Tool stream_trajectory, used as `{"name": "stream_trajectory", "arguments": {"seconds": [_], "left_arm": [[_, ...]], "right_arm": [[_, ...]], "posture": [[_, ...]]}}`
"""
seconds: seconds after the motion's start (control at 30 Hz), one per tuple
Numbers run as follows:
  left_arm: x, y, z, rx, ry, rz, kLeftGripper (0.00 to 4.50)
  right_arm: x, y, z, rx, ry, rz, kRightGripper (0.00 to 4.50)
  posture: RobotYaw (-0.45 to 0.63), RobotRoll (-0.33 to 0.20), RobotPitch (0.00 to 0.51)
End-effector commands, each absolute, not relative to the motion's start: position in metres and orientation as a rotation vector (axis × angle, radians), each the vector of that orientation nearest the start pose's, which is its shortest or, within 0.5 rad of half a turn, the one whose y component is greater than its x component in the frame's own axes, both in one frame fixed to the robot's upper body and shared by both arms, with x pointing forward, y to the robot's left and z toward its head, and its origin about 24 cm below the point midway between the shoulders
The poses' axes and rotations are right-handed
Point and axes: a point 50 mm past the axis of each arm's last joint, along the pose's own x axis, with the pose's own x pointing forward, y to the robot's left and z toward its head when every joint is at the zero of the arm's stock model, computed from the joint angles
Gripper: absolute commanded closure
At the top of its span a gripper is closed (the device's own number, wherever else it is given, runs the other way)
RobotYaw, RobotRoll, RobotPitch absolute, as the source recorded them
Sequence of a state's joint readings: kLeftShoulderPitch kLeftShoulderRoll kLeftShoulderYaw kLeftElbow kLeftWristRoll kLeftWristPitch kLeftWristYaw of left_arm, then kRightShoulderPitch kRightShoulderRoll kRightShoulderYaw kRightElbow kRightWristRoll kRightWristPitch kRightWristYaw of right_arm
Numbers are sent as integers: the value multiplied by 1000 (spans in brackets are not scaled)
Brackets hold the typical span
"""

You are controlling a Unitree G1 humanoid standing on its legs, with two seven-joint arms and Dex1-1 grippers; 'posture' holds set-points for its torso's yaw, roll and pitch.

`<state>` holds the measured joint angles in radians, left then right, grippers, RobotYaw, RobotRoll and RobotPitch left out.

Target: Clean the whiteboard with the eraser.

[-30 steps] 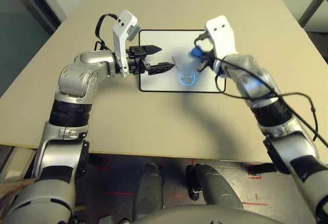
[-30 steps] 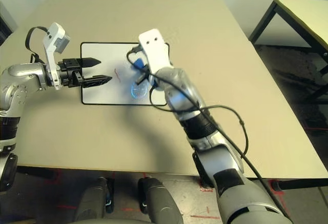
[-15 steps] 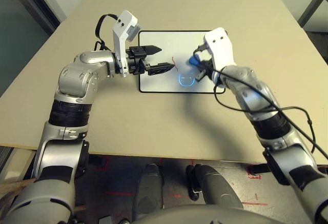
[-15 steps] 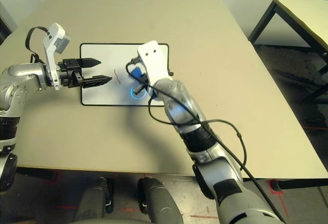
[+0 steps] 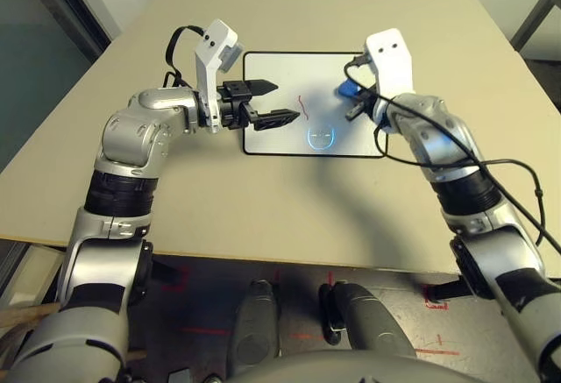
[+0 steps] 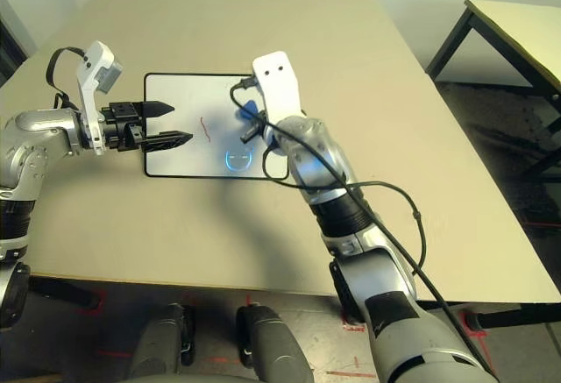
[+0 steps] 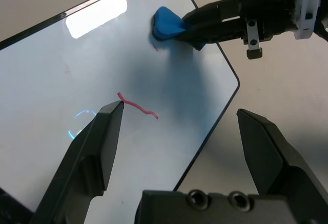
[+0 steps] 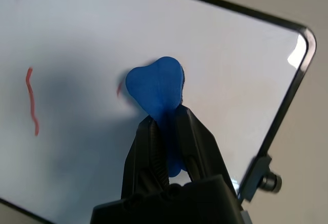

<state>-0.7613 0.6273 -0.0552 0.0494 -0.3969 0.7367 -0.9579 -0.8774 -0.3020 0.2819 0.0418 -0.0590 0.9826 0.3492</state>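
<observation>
Two arms over a beige desk (image 5: 263, 199). Whiteboard (image 5: 289, 142) flat on desk, toward far middle, long side across. Right jaws (image 8: 169, 131) clamped tight on blue eraser (image 8: 156, 88), pinched at its narrow waist, broad end forward. Eraser over board's right-hand part, near far right corner, its tip at board surface beside a faint red smudge (image 8: 119, 88); touching or just above, cannot tell. Left jaws (image 5: 273, 102) spread wide, nothing between them, hovering over board's left part; one finger (image 5: 263, 84) over bare white, other finger (image 5: 280, 118) nearer board's near side. Short wavy red stroke (image 5: 301, 102) on white surface, between left jaws and eraser, apart from both. Ring-shaped bluish glint (image 5: 320, 138) on board nearer robot, below eraser. Small black knob (image 8: 270, 182) on board's right short edge, just outside thin black frame. Black cable (image 5: 491, 166) looping off right forearm. Second desk edge (image 6: 517, 24) with dark legs off to right.
</observation>
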Motion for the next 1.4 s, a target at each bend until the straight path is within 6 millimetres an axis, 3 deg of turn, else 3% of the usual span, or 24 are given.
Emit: {"name": "stream_trajectory", "arguments": {"seconds": [0.03,0.3,0.4,0.6,0.7,0.8,1.1,1.23,1.4], "left_arm": [[326,170,212,232,184,-1006,0],[326,170,213,231,186,-1003,0],[326,170,213,231,187,-1004,0],[325,168,212,227,190,-1008,0],[325,168,211,225,193,-1011,0],[324,168,210,224,195,-1010,0],[323,170,210,224,198,-1006,0],[324,170,210,224,199,-1008,0],[325,169,211,225,201,-1011,0]], "right_arm": [[341,-87,169,-531,330,471,4114],[319,-77,148,-553,391,556,4115],[326,-81,159,-551,354,528,4115],[352,-90,200,-506,225,422,4116],[357,-91,206,-496,204,405,4116],[354,-89,197,-502,229,422,4116],[318,-73,152,-544,364,560,4116],[318,-74,153,-549,368,558,4116],[339,-89,174,-539,321,465,4116]], "posture": [[22,0,122],[23,0,129],[19,0,129],[17,0,130],[17,0,130],[22,0,130],[22,0,132],[19,0,133],[18,0,133]]}}
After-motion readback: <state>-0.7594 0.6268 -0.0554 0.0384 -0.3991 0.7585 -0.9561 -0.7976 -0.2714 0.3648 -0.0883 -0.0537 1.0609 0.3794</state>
